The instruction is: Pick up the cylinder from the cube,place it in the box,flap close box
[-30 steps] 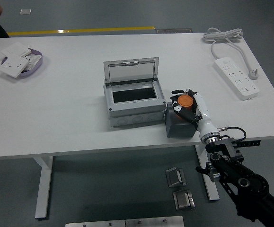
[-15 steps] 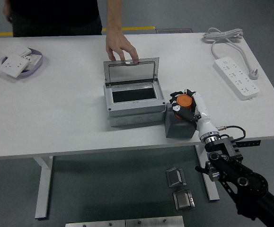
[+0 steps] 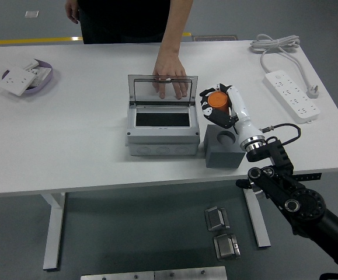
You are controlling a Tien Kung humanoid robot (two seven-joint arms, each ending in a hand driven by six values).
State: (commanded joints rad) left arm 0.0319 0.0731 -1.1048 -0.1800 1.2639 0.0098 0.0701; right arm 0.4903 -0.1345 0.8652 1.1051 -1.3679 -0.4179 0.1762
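Since a moment ago the right hand (image 3: 218, 106) has lifted the orange cylinder (image 3: 217, 100) clear of the grey cube (image 3: 223, 149), now below it. The fingers wrap the cylinder. The open box (image 3: 160, 125) sits just left; a person's hand (image 3: 170, 81) seems to steady its lid (image 3: 160, 88).

just one cam, mounted high on the robot's side, looking forward and down toward 12 o'clock over the whole white table (image 3: 69, 151).

Right hand (image 3: 220, 106) grips orange cylinder (image 3: 218, 100) above cube (image 3: 222, 149) — beside open box (image 3: 159, 125).
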